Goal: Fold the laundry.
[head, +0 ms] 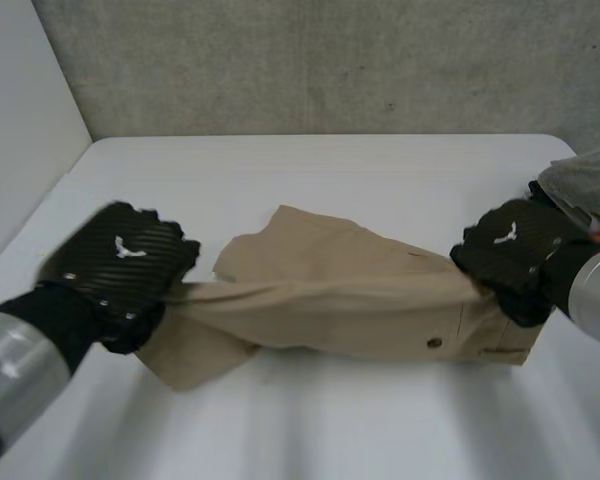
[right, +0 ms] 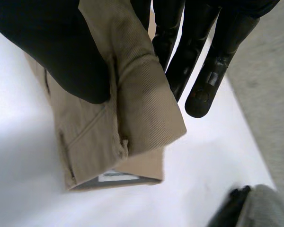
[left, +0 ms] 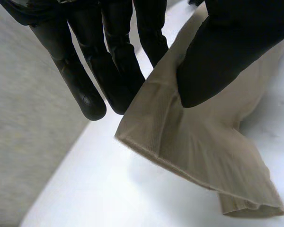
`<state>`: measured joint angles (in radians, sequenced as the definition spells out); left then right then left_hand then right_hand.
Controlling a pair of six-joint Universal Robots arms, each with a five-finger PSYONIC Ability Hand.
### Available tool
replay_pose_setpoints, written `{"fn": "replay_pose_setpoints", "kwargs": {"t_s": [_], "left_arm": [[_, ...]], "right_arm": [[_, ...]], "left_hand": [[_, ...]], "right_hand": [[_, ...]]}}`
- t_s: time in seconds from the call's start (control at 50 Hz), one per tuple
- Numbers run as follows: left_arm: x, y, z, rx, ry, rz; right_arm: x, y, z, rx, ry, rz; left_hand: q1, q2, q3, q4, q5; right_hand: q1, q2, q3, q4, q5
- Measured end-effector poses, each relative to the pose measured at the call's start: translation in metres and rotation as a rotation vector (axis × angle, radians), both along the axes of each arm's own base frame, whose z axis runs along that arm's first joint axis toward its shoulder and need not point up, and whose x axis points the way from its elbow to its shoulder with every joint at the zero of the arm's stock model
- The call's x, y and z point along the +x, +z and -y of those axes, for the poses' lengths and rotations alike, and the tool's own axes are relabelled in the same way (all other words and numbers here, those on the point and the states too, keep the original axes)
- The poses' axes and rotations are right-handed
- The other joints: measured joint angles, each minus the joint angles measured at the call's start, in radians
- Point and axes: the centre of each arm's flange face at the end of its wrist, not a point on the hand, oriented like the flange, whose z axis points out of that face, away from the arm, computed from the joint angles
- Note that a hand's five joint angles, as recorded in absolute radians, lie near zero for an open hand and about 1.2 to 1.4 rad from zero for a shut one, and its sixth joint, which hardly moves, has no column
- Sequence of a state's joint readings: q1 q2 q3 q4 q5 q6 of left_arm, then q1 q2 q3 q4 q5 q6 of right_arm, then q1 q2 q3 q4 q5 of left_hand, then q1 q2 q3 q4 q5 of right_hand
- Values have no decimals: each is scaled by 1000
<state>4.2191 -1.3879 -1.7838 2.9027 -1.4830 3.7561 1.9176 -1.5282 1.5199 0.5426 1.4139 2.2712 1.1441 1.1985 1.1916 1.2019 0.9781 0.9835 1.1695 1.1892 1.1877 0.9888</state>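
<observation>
The left arm [head: 15, 365], grey metal at the joint, came in over the tabletop's near left corner. The table [head: 330, 165] was white, smooth and rounded at its far right corner, with a rough concrete wall [head: 330, 60] behind it.

A pair of tan trousers [head: 340, 290] in a finely ribbed woven cloth lay across the middle of the tabletop, drawn into a long ridge from left to right, with looser folds spreading out towards the far edge and the near left.

The left hand [head: 120, 265], black with a carbon-weave back, pinched the hemmed leg end between thumb and fingers. The hem hung in soft pleats below its fingertips.

The right hand [head: 510, 255], of the same make, gripped the waistband end near the right edge, thumb on one face and fingers behind. The thick band folded over beyond its fingertips, and a label showed inside.

A crumpled grey cloth [head: 585, 185] sat at the right edge, just behind that hand. A small dark button [head: 435, 343] marked the trousers near the waist.
</observation>
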Motion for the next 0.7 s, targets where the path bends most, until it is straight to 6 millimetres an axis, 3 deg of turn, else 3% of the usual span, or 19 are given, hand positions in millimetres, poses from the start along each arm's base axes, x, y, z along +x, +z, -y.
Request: {"fn": "replay_pose_setpoints", "kwargs": {"t_s": [0.06,0.08,0.14,0.16,0.18,0.26,0.4,0.6,0.7], "left_arm": [[-14,-24,15,53,-15,21],[-14,-24,15,53,-15,21],[-32,-57,40,98,-17,47],[-32,-57,40,98,-17,47],[-42,-74,56,109,-7,59],[-55,-92,81,102,19,67],[-72,-97,112,31,39,35],[-126,-90,174,-339,-5,-121],[-144,-92,190,-451,-38,-133]], "right_arm": [[4,-22,6,52,7,-25],[4,-22,6,52,7,-25],[10,-53,21,104,6,-54],[10,-53,21,104,6,-54],[12,-67,31,115,-6,-69],[14,-84,47,110,-43,-96],[13,-93,65,81,-106,-129],[14,-92,94,-88,-169,-73],[18,-91,110,-200,-194,-33]], "left_hand": [[0,0,0,0,14],[0,0,0,0,14],[0,0,0,0,14],[0,0,0,0,14],[0,0,0,0,14],[0,0,0,0,14],[0,0,0,0,14],[0,0,0,0,14],[0,0,0,0,14]], "right_hand": [[0,0,0,0,0],[0,0,0,0,0],[5,0,0,0,0],[5,0,0,0,0],[5,0,0,0,0],[5,0,0,0,0],[5,0,0,0,0],[5,0,0,0,0],[5,0,0,0,0]]}}
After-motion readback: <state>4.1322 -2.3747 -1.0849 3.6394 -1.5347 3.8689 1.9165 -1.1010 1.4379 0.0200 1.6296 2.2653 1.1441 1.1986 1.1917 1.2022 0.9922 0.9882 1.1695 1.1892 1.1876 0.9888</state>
